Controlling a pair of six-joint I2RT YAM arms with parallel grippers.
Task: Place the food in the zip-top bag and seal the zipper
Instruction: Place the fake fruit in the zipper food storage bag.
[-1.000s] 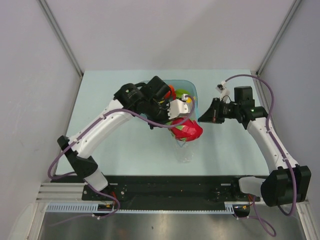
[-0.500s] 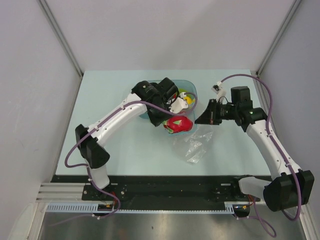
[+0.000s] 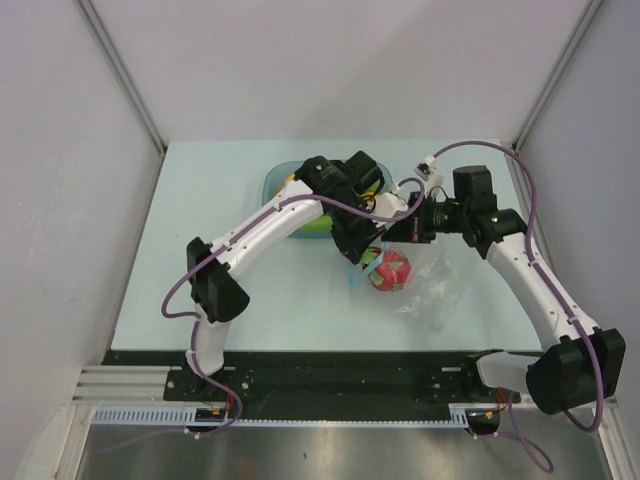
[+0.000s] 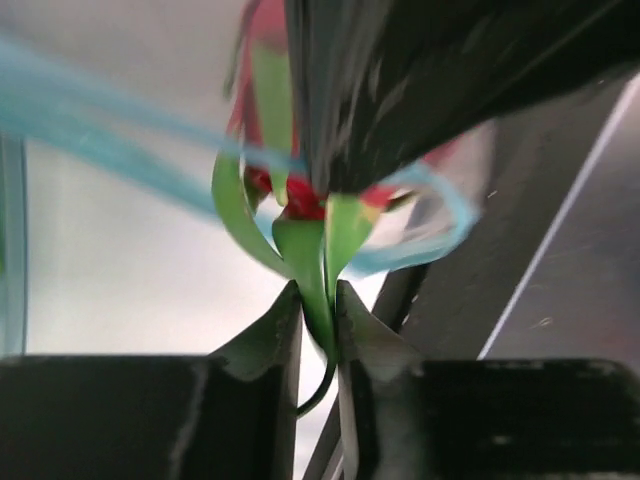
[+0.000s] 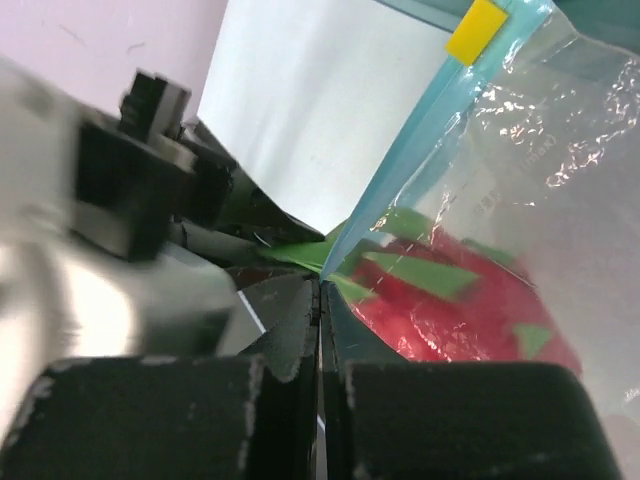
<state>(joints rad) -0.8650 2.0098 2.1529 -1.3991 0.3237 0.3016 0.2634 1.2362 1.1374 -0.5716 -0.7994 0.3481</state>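
Your left gripper [image 4: 320, 318] is clamping its jaws tight on a green leaf [image 4: 316, 265] at the tip of the dragon fruit [image 3: 390, 270]. The fruit is hanging off that leaf with its leafy end toward the fingers and its long axis running straight away from them. The blue zipper [image 4: 440, 215] is looping around the red body.

Your right gripper [image 5: 321, 300] is pressing its jaws together on the mouth edge of the zip-top bag [image 5: 570, 190], right on the blue strip beside the fruit. Through the clear film you are seeing the red body and its green scales.

From above, the fruit is sitting at the bag's mouth on the table [image 3: 200, 230]. The bag is trailing toward the right arm's side, and the blue-green tray [image 3: 272, 186] is lying just beyond, under the left arm.
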